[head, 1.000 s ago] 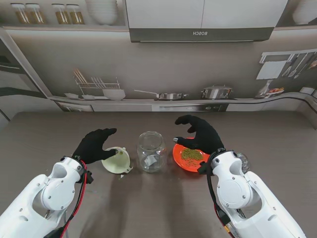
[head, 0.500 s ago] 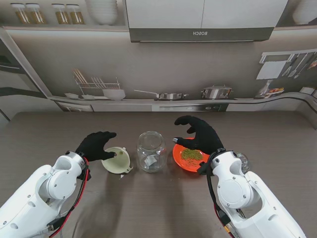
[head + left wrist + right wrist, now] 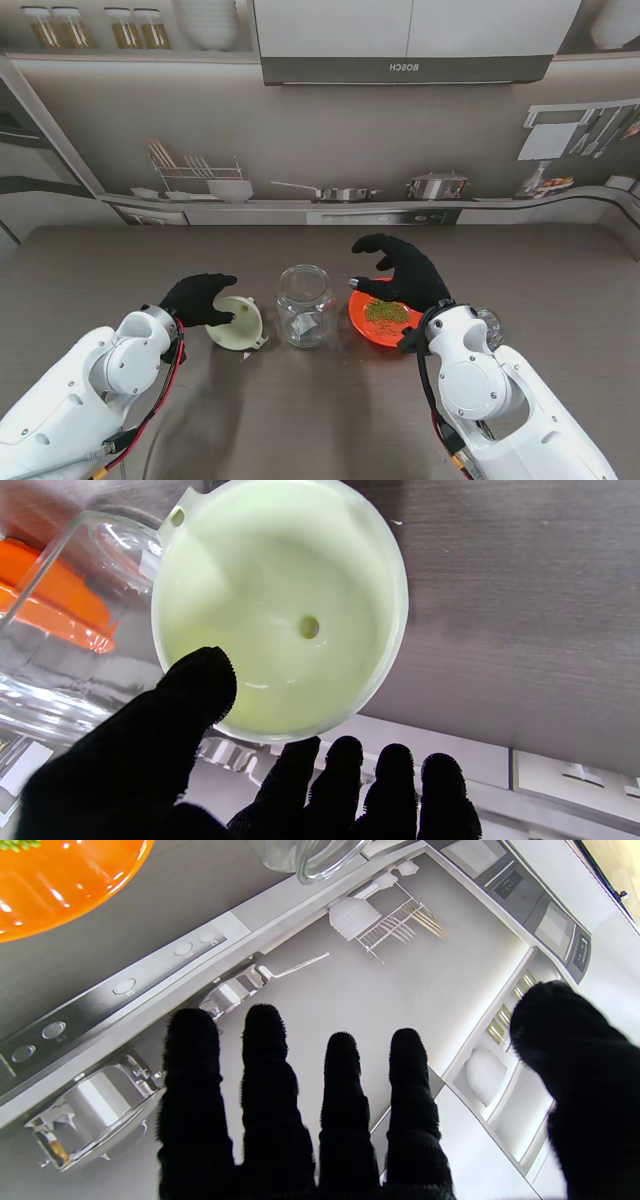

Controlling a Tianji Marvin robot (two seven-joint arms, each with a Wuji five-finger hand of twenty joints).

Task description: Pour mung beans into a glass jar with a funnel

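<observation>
A pale green funnel rests on the table, left of an empty glass jar. My left hand hovers open at the funnel's left rim, fingers spread, holding nothing. In the left wrist view the thumb lies over the funnel rim and the other fingers reach past its far edge. An orange plate with a heap of mung beans sits right of the jar. My right hand is open above the plate's far side, fingers spread; the right wrist view shows only a slice of the plate.
A printed kitchen backdrop stands behind the table's far edge. A small clear round object lies right of the plate, beside my right wrist. Bare brown table stretches to both sides.
My left hand has dropped lower and drawn a little nearer to me at the funnel's rim. The right hand, jar, plate and funnel have not moved.
</observation>
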